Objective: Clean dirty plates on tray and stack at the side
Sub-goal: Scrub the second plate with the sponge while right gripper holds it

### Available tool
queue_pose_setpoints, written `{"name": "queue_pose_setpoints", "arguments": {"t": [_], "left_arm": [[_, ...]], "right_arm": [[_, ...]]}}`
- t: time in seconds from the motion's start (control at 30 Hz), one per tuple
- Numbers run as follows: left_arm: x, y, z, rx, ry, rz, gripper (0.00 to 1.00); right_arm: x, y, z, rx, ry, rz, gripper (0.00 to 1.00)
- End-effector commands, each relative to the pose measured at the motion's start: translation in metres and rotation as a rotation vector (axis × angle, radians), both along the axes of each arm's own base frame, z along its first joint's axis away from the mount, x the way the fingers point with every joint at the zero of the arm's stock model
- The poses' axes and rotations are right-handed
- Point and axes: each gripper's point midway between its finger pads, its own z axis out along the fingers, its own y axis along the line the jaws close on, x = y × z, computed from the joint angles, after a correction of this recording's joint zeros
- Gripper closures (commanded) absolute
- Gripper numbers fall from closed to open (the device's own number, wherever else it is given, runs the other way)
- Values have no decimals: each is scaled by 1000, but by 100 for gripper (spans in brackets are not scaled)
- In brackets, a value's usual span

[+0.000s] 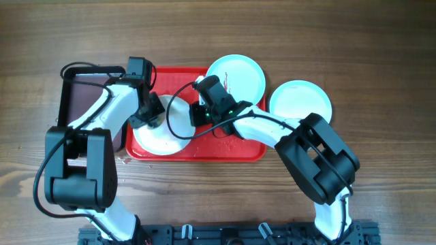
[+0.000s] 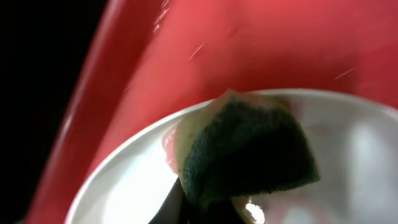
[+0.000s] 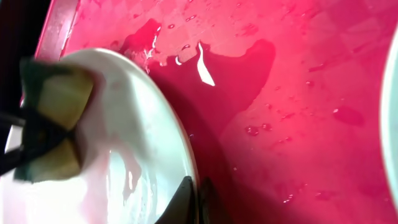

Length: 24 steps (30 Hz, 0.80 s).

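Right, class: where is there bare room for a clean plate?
Bare wood right of the turquoise plate beside the red tray, and left of the black tray. Crowded: the tray's left half, where the left arm and right arm work the white plate with a sponge.

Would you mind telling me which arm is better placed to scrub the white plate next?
Left. The left gripper is shut on the sponge, resting on the white plate; the right gripper is shut on that plate's rim, steadying it.

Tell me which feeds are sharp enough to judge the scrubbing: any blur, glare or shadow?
Overhead: sharp and evenly lit. Left wrist: too close, sponge and white plate blurred. Right wrist: bright glare streak on the wet red tray, dark shadow beside the plate's rim.
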Motion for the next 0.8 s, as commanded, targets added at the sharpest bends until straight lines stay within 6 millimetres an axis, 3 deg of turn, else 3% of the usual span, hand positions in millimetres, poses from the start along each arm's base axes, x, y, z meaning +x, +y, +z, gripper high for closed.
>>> {"name": "queue_pose_setpoints", "arguments": {"t": [0.0,0.13,0.27,0.37,0.5,0.6,0.77], "left_arm": [[-38,7,-7,18,152,51,96],[-57,-13,-5,-103,235,-7,96],[-57,-47,0,-310,226,-151,96],[-46,-64,4,-404,164,-225,96],[-19,-66,3,-403,55,-232,96],[6,-63,3,-372,-40,-189,96],[46,-3,2,-35,-193,33,96]], "right_arm": [[3,-7,-11,-33,6,-11,96],[3,-8,-11,-33,7,-13,96],[3,-8,-11,-33,7,-13,96],[3,-7,-10,-29,8,-10,96],[1,-5,-10,-21,16,0,96],[1,-5,-10,-21,16,0,95],[-1,-5,-11,-20,25,5,96]]}}
